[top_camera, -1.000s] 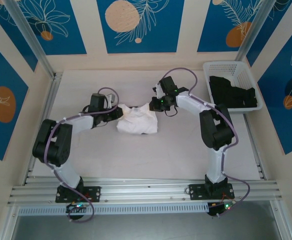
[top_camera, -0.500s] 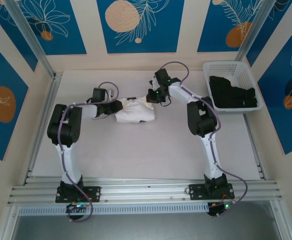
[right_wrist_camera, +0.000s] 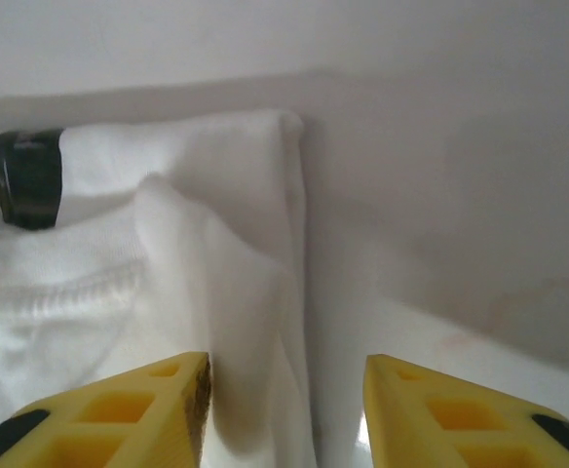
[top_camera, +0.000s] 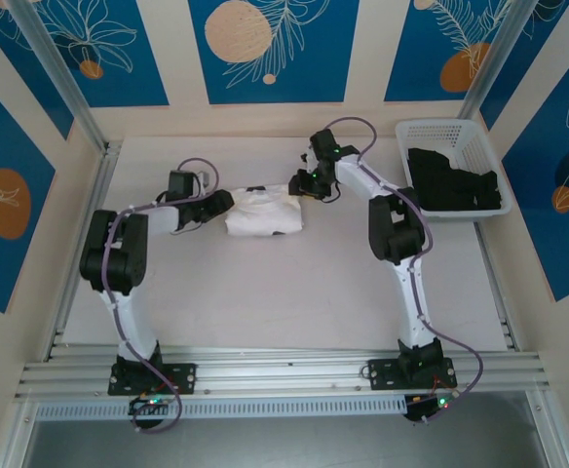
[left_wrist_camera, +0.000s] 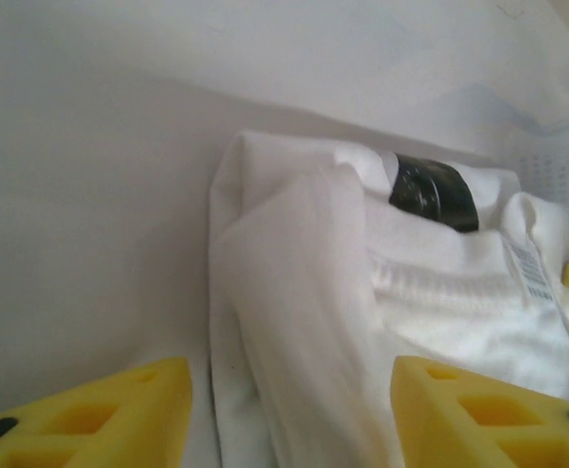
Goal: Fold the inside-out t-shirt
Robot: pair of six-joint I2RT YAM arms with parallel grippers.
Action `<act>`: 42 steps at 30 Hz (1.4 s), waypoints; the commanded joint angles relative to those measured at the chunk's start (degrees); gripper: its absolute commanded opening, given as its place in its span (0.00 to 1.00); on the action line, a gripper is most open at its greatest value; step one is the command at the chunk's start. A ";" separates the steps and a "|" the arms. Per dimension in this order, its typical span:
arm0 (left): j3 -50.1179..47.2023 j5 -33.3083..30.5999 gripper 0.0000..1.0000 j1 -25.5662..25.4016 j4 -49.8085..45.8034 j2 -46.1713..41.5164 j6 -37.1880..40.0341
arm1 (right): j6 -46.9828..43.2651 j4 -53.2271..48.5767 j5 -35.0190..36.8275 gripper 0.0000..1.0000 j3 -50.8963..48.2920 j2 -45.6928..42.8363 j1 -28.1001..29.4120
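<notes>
Both claws have spread off the cloth since a second ago; the inside-out t-shirt (top_camera: 263, 213) lies bundled mid-table between left gripper (top_camera: 222, 203) and right gripper (top_camera: 300, 185), black garment (top_camera: 455, 180) in a basket (top_camera: 440, 124) at far right. Left wrist: yellow fingers (left_wrist_camera: 99, 414) stand wide, a shirt fold between them, its care label (left_wrist_camera: 530, 268) showing. Right wrist: fingers (right_wrist_camera: 119, 409) wide, straddling the shirt's edge.

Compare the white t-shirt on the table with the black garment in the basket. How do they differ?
Colour: the t-shirt is white, the black garment dark. Place: the t-shirt lies on the bare table; the black garment sits inside the white basket at the right. Shape: the t-shirt is gathered into a compact, roughly rectangular bundle, while the black garment is a looser heap. Both are soft cloth.
</notes>
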 commanded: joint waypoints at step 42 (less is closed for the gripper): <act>10.01 -8.18 0.73 -1.75 -19.76 2.83 11.04 | 1.60 12.36 -7.40 0.43 -24.84 -19.63 4.57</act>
